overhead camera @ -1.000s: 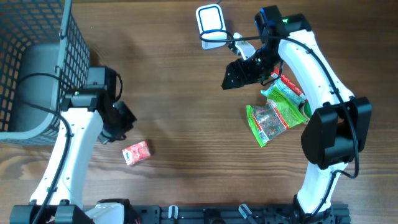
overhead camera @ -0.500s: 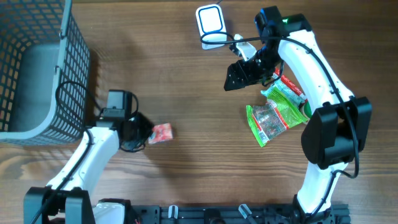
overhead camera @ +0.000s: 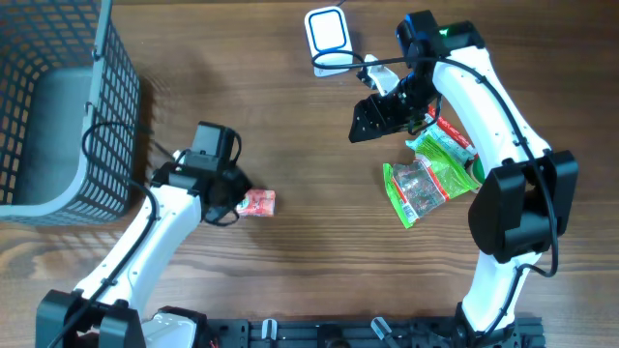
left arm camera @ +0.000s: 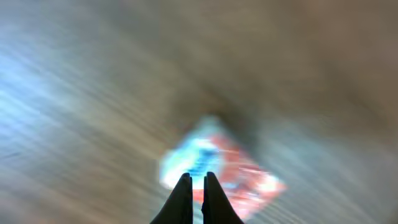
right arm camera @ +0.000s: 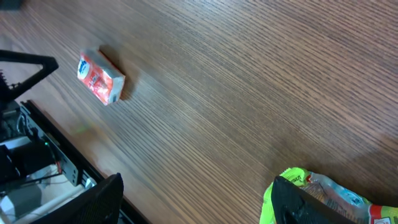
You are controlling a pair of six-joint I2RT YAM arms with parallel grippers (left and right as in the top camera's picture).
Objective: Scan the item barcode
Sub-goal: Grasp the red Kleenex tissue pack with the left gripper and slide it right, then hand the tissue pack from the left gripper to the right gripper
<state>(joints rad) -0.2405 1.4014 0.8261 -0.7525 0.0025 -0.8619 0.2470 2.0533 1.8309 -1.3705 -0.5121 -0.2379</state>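
The small red packet (overhead camera: 257, 202) lies flat on the wooden table (overhead camera: 300, 261), left of centre and unheld; the left gripper (left arm camera: 197, 179), fingers pinched together on nothing, sits just beside it. We judge the right gripper (right arm camera: 196, 182) hangs wide and empty near the white scanner (overhead camera: 327, 31) — ready to take it up

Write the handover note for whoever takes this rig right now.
Left gripper: jaws shut, tips at the red packet on the table; the blur hides whether it is gripped.
Right gripper: jaws open, empty, near the green bags.
White scanner: at the table's far edge.
Done: no scan evident.
Left: get the packet's barcode in front of the scanner.
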